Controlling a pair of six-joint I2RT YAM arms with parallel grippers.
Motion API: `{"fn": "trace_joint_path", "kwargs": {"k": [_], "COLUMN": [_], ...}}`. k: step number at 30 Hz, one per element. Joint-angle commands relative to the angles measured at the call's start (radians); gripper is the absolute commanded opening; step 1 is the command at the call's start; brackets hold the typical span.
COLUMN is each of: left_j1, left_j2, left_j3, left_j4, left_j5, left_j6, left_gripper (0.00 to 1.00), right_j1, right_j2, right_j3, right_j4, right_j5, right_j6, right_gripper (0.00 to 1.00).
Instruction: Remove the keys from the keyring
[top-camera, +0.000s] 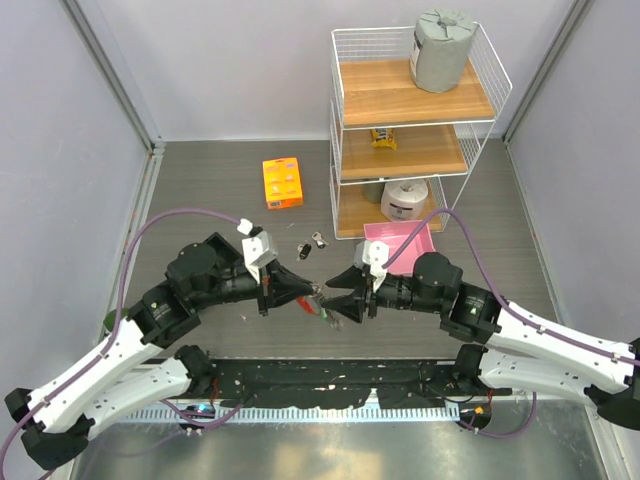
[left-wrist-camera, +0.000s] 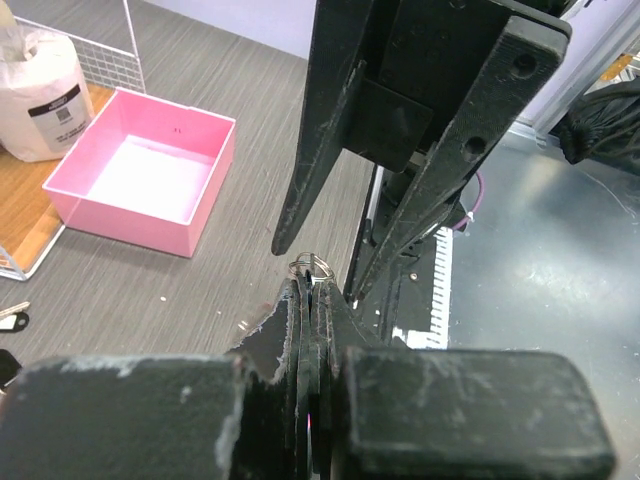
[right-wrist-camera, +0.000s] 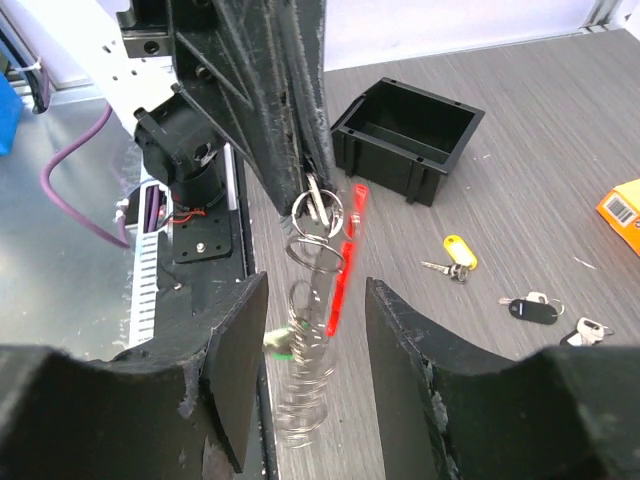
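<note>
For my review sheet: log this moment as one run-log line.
left claw: shut on keyring | right claw: open, fingers either side of hanging keyring | loose keys: on table

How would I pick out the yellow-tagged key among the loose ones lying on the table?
Look for the black open bin on the grey table. The yellow-tagged key lies just this side of it in the right wrist view. The loose keys further right have dark heads; only this one is yellow.
</note>
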Motion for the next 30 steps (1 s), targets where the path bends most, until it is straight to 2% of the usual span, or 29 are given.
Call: {"fn": "trace_joint_path", "kwargs": {"k": [1,7,26,30], "left_j1": [0.003,0.003,0.003,0.002], "left_j2": [-0.028,-0.030,-0.030,-0.025], "left_j3": [0.009,0.022,0.042,0.046], "left_j4": [0.095,0.091,0.080,0.078], "left_j5": [0.013,0.019,0.036,0.042], "left_j6": [0.008,0.003,0.005,0.006], "left_gripper": [0.00,0.00,0.00,0.00], "right_j1": [-0.004,-0.003,-0.003,-0.003], "right_j2": [-0.016,0.012,0.056,0.050], "right_j3": [0.009,0.036,0.083,0.089], "right_j4": [0.052,0.039,0.042,0.039], "right_j5": [0.048,0.008,0.029,-0.006], "right_j6": [-0.008,-0.028,-0.054,-0.069], "right_gripper": [0.50,0.50,0.51,0.46]}}
